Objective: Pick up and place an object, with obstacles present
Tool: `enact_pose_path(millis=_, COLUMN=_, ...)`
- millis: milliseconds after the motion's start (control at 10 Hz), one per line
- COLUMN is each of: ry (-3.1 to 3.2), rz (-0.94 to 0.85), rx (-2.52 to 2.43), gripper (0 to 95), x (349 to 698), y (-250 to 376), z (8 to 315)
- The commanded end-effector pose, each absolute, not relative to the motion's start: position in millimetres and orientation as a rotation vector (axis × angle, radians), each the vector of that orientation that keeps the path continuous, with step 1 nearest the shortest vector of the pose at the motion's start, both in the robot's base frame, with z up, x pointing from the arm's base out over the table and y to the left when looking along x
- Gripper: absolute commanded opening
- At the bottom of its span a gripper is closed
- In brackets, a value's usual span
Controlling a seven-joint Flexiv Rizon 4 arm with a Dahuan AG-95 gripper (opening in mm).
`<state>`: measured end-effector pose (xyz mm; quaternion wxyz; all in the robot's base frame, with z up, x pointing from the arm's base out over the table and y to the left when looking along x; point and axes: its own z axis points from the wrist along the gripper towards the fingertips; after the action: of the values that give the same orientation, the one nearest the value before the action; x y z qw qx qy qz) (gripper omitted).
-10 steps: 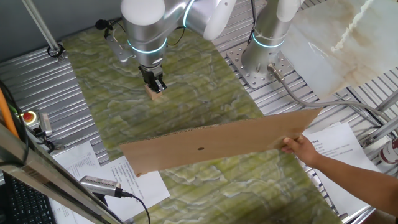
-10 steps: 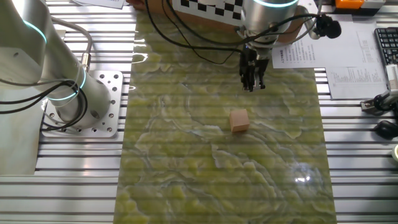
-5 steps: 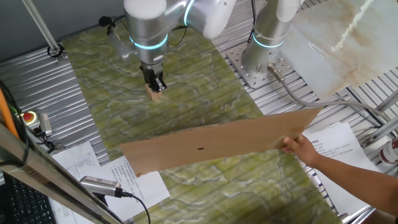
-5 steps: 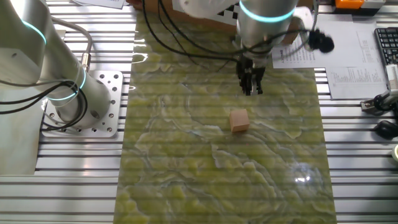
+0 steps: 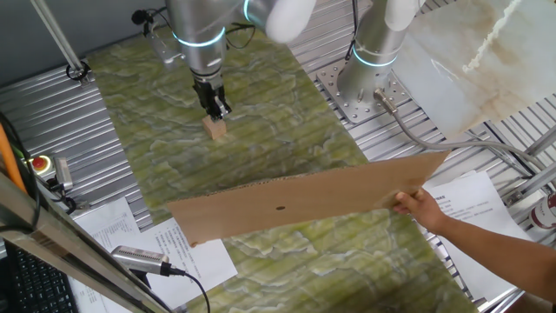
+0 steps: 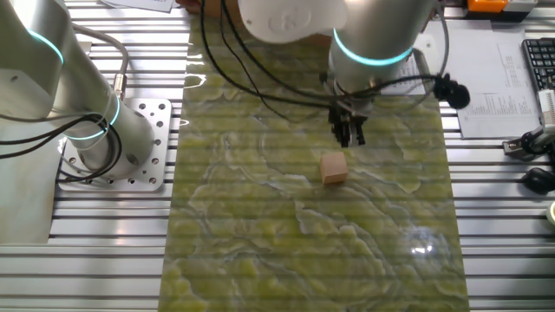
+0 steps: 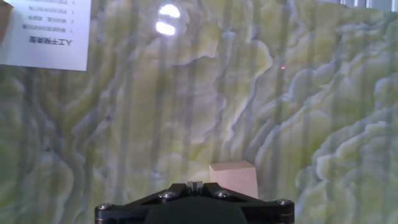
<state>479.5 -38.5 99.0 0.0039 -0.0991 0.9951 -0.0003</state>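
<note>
Approach is what is shown in one fixed view: the gripper (image 5: 216,110) has hardly moved from half a second ago and is still just at the wooden cube's 12 o'clock in the picture, overlapping its top edge, so that most of the cube is now seen on the green marbled mat (image 5: 287,122). At 5 o'clock from it, well apart, the cardboard sheet (image 5: 304,204) is held tilted over the mat by a person's hand (image 5: 415,206), unchanged. In the other fixed view the gripper (image 6: 350,137) has been brought down the picture toward the cube (image 6: 333,167) and now lies near its 1 o'clock, with the fingers seen close together and nothing between them. In the hand view the cube (image 7: 234,178) is found at 5 o'clock of centre, slightly right of the finger line and partly hidden by the black gripper body (image 7: 194,204); the closed fingertips themselves are shown at the bottom centre. It is judged that no grasp has been made, and that a small sideways correction, an opening and a descent are still required.
</note>
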Motion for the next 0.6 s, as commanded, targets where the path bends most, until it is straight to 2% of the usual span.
enact_pose_path(millis=100, ry=3.109, rz=-0.027, rx=-0.351, gripper=38.0, x=475.4, y=-46.1, z=92.0)
enact_pose_path(millis=200, ry=3.109, rz=-0.028, rx=-0.351, gripper=38.0, x=475.4, y=-47.4, z=90.1)
enact_pose_path(millis=300, ry=3.097, rz=-0.029, rx=-0.378, gripper=57.0, x=475.9, y=-50.6, z=84.5)
enact_pose_path(millis=600, ry=3.096, rz=-0.027, rx=-0.375, gripper=57.0, x=476.4, y=-54.1, z=76.2)
